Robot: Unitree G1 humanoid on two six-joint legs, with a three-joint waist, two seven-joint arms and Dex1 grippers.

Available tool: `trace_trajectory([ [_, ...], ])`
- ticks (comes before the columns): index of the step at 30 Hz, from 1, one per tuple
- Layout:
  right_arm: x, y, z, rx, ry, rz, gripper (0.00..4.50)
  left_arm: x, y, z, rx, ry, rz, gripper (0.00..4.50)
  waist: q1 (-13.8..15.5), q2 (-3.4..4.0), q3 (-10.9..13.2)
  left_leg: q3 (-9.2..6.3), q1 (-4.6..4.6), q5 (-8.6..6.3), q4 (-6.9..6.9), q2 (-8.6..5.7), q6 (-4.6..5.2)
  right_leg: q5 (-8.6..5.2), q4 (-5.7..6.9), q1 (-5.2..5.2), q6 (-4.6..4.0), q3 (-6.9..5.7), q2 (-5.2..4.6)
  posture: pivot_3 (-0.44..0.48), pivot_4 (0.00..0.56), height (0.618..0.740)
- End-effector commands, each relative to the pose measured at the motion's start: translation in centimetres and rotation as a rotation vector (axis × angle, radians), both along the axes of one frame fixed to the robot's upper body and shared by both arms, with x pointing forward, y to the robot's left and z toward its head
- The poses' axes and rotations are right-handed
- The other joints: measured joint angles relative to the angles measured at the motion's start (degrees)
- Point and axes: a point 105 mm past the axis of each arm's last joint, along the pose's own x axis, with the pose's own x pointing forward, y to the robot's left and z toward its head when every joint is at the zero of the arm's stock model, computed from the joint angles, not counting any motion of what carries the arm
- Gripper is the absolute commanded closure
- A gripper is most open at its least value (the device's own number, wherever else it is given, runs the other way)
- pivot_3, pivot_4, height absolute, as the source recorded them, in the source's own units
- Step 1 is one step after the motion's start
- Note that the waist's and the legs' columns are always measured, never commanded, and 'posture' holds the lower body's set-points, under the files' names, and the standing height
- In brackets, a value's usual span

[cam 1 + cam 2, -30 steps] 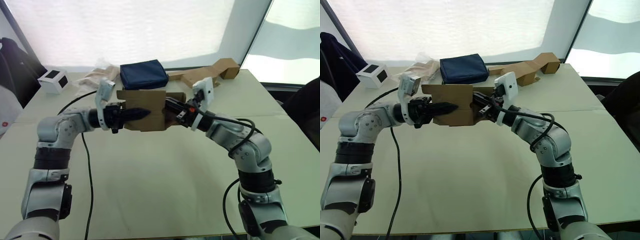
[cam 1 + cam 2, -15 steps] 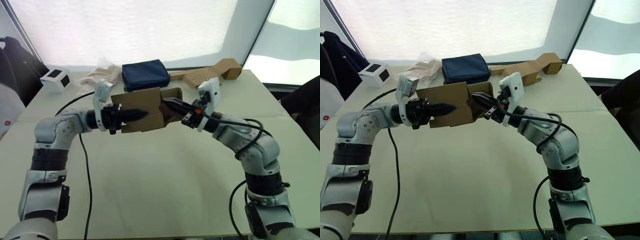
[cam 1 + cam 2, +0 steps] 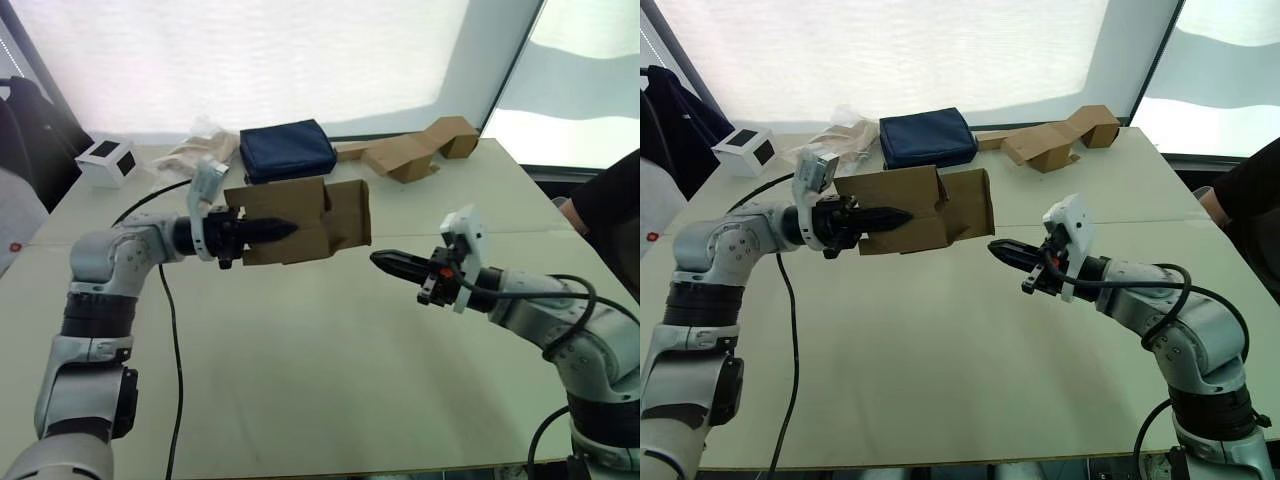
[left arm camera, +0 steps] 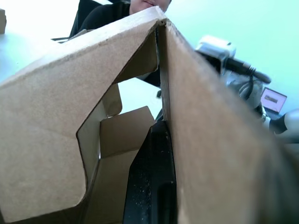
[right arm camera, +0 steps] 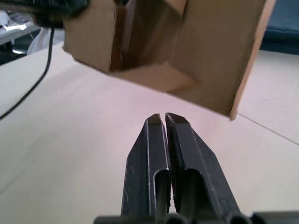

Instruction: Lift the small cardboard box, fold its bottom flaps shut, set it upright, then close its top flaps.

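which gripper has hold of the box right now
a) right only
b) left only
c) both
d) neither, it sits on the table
b) The left gripper is shut on a wall of the box and holds it above the table, while the right gripper is shut and empty, apart from the box with a gap between them.
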Motion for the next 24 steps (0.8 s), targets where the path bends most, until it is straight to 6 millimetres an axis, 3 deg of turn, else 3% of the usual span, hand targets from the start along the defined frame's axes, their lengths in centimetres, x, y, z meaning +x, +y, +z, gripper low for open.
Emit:
trace_trajectory([
  [1, 0.3, 0.5, 0.7, 0.016, -0.075, -0.003, 4.41, -0.7, -0.3, 1.1, 0.016, -0.052, -0.035, 4.50, 0.1, 0.00, 0.0, 0.00, 0.00, 0.00, 0.00, 0.00, 0.00, 0.00, 0.00, 0.00, 0.00, 0.00, -0.01, 0.000, 0.150, 0.740],
  [10, -0.1, 2.9, 2.5, 0.142, -0.099, 0.077, 4.41, -0.9, -0.2, 0.7, 0.034, -0.051, -0.043, 4.50, 0.1, 0.00, 0.0, -0.01, -0.01, 0.00, 0.00, 0.00, 0.00, 0.00, 0.00, 0.00, 0.00, -0.01, -0.03, 0.000, 0.150, 0.740],
  [24, -0.1, 4.6, 2.6, 0.146, -0.108, 0.143, 4.41, -1.3, -0.6, 0.2, 0.038, -0.045, -0.056, 4.50, 0.1, 0.00, 0.0, -0.01, 0.00, 0.00, 0.00, 0.00, 0.00, 0.00, 0.01, 0.00, 0.00, -0.01, -0.04, 0.000, 0.150, 0.740],
])
